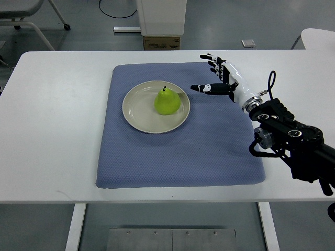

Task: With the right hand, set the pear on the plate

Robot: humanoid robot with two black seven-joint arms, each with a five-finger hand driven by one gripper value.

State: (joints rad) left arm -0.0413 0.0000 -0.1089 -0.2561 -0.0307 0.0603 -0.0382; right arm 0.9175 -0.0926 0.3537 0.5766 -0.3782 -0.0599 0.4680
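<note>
Right hand [217, 78] empty with fingers spread, sitting just off the plate [137, 112] at 3 o'clock, pear [167, 101] upright on the plate's right half, so probably best backing straight out without nudging the rim.

White table [57, 120] carries 1 blue mat [209, 151], lying flat.
</note>
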